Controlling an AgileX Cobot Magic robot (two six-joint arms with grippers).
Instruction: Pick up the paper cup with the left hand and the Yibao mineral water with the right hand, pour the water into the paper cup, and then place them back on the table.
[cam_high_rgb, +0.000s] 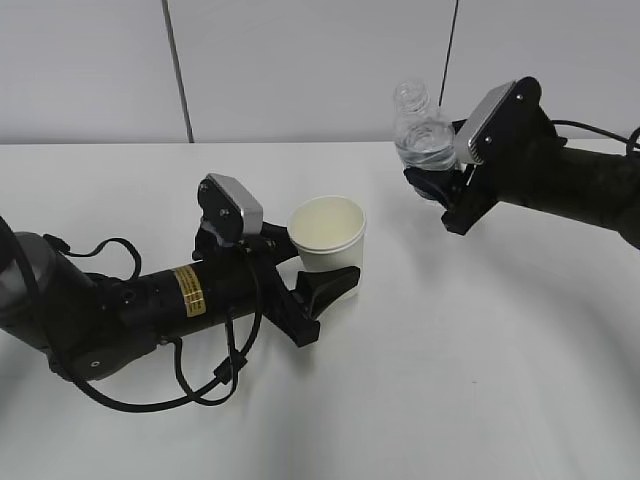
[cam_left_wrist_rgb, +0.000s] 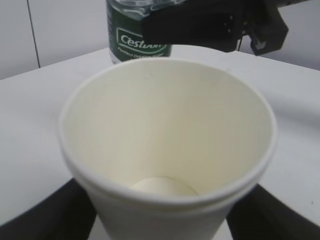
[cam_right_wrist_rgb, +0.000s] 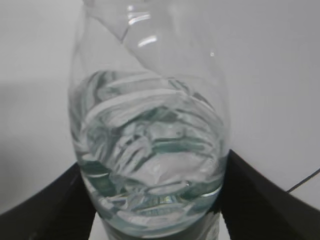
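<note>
We find the right hand (cam_high_rgb: 432, 186), jaws clamped on the upright Yibao mineral water (cam_high_rgb: 422, 130), up and right of the paper cup (cam_high_rgb: 327, 234) clasped in the left hand's (cam_high_rgb: 320, 275) jaws.

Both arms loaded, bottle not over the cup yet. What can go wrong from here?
1. The Yibao mineral water has no cap and is held by the right hand well to the side of the paper cup; tipping it before its neck is over the rim would likely wet the table.
2. The cup is thin paper, gripped low by the left hand; a hard squeeze or a bump from the bottle might deform or tip it.
</note>
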